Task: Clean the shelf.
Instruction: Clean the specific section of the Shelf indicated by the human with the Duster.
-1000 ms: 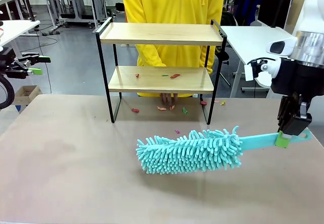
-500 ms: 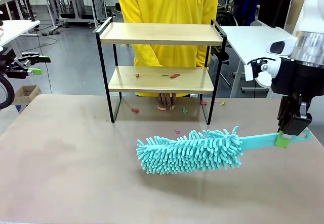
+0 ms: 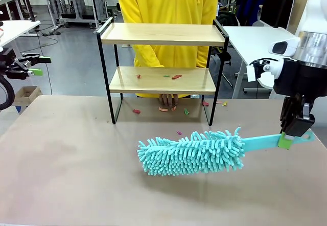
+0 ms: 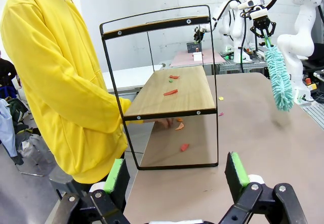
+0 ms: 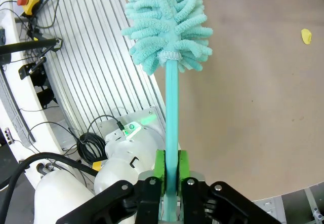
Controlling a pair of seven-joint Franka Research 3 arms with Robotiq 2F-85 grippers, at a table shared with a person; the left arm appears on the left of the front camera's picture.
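Observation:
The shelf [image 3: 162, 34] stands at the table's far side, a two-tier wood rack in a black frame. Small red and green scraps [image 3: 175, 76] lie on its lower board and on the table under it. My right gripper [image 3: 290, 138] is shut on the handle of a turquoise fluffy duster [image 3: 191, 153], which hangs level well above the table in front of the shelf. In the right wrist view the right gripper [image 5: 171, 165] clamps the handle, with the duster head [image 5: 167, 24] beyond it. My left gripper [image 4: 177, 173] stands open, facing the shelf [image 4: 172, 89] from its end; it sits at the far left [image 3: 41, 66].
A person in a yellow hoodie [image 3: 171, 11] stands behind the shelf with a hand [image 3: 168, 99] resting on the table under the lower board. A yellow scrap [image 5: 306, 35] lies on the table near the duster. White tables [image 3: 255, 39] stand beyond.
The person's body has shifted slightly to the left. Both arms and the duster hold still.

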